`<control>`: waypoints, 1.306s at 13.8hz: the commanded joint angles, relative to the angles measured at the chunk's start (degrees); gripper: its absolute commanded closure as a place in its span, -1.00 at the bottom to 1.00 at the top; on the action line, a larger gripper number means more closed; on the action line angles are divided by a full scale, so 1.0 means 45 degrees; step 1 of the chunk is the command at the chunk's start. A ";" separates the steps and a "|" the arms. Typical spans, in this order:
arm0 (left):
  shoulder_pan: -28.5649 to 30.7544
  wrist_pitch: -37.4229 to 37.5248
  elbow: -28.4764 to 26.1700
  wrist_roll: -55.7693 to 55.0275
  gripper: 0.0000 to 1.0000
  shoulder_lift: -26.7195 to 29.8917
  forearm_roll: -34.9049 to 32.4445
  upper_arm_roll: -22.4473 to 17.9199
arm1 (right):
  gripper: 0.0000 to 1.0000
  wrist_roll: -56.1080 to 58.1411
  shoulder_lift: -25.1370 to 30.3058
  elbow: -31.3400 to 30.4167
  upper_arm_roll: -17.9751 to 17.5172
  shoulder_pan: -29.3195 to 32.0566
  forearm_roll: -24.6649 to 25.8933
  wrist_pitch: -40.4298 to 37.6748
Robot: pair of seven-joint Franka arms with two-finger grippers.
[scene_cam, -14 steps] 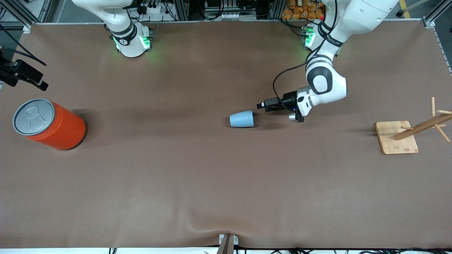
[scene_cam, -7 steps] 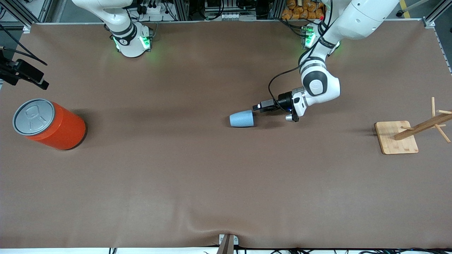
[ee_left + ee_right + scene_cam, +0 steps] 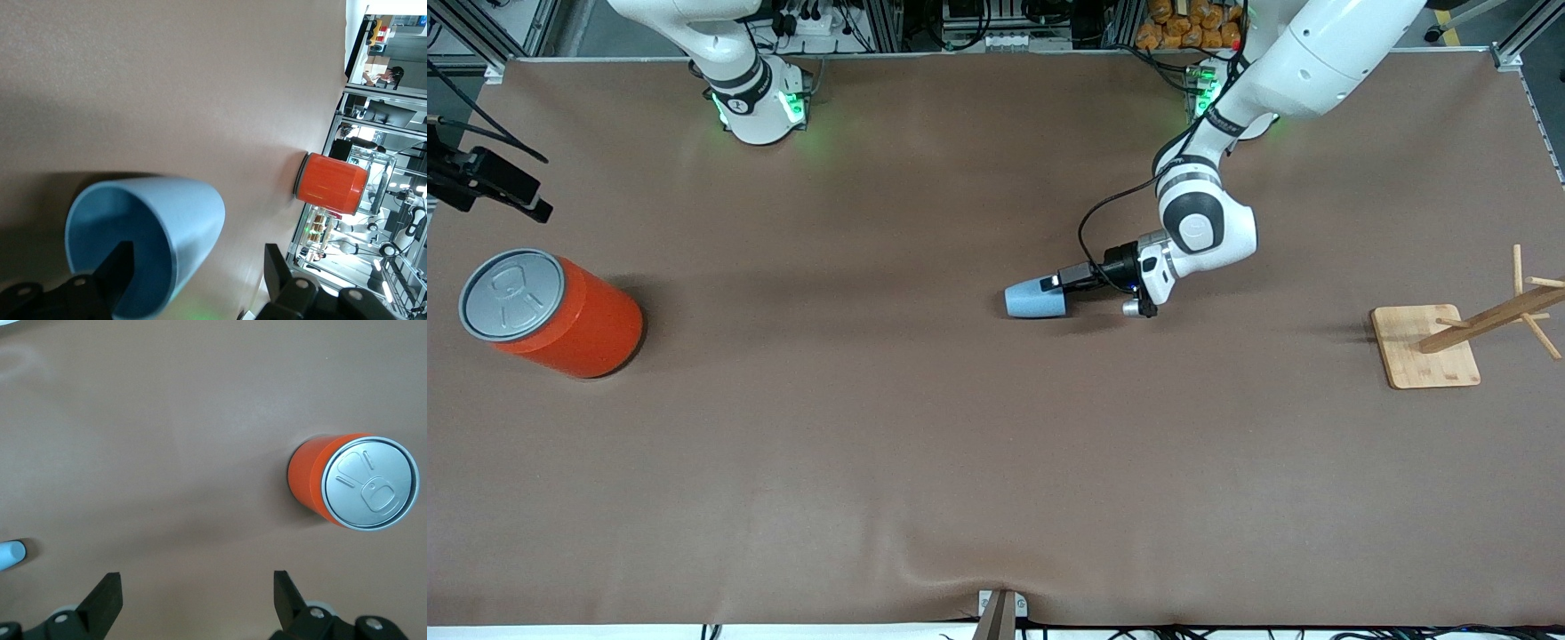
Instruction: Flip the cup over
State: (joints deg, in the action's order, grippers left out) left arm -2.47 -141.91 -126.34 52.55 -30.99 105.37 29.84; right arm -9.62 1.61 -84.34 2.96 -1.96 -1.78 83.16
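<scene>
- Cup (image 3: 1035,300) lies on its side near the middle of the table (image 3: 925,444), its long axis running along the table's length: closed base toward the right arm's end, open mouth toward the left arm's end.
- Left gripper (image 3: 1060,283) is at that open mouth, coming in along the cup's axis. In the left wrist view one finger (image 3: 115,279) sits inside the darker blue interior of the cup (image 3: 150,243) and the other finger (image 3: 279,270) stands outside it, so the rim wall lies between them.
- Jaws are spread wide with a clear gap to the wall, not yet closed on anything; the coming move looks like a pinch on the rim, which depends on that wall staying between the fingers.
- Left arm reaches out low from its base, its wrist turned so the hand lies nearly level with the table.
- Right gripper (image 3: 193,597) waits, fingers parted and empty, up over the right arm's end of the table, looking down on the orange can (image 3: 353,482), which stands well apart from the cup.
- Left arm is clearly the nearer one to the cup.
</scene>
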 commanded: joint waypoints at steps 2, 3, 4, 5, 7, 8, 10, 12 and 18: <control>-0.0173 -0.0301 0.0809 0.0296 0.54 -0.0769 0.0353 0.0030 | -1.00 -0.0265 -0.0163 0.0403 0.0046 -0.0131 0.0298 -0.0257; -0.0193 -0.0340 0.0888 0.0315 1.00 -0.0867 0.0334 0.0030 | -1.00 -0.0245 -0.0163 0.0403 0.0046 -0.0111 0.0317 -0.0277; -0.0174 -0.0398 0.0889 0.0315 1.00 -0.0829 0.0275 0.0011 | -1.00 -0.0245 -0.0163 0.0403 0.0046 -0.0092 0.0318 -0.0258; -0.0174 -0.0534 0.0908 0.0315 1.00 -0.0771 0.0236 0.0010 | -1.00 -0.0245 -0.0163 0.0403 0.0046 -0.0091 0.0318 -0.0277; -0.0154 -0.1137 0.1103 0.0140 1.00 -0.0518 0.0216 0.0030 | -1.00 -0.0187 -0.0163 0.0403 0.0065 -0.0091 0.0318 -0.0335; -0.0154 -0.1585 0.1123 0.0062 1.00 -0.0246 0.0216 0.0069 | -1.00 -0.0225 -0.0144 0.0403 0.0046 -0.0111 0.0298 -0.0413; -0.0173 -0.2620 0.1414 -0.0773 1.00 0.0340 0.0197 0.0127 | -1.00 -0.0206 -0.0144 0.0403 0.0046 -0.0111 0.0298 -0.0453; -0.0135 -0.3014 0.1746 -0.1304 1.00 0.0440 0.0061 0.0128 | -1.00 -0.0187 -0.0144 0.0403 0.0046 -0.0111 0.0298 -0.0453; 0.0256 -0.4343 0.2510 -0.2162 1.00 0.0499 -0.1693 -0.0787 | -1.00 -0.0167 -0.0144 0.0403 0.0065 -0.0053 0.0259 -0.0472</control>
State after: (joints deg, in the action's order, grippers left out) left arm -1.86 -160.30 -115.57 45.38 -29.45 100.71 27.80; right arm -9.66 1.61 -84.15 3.00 -1.98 -1.06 82.19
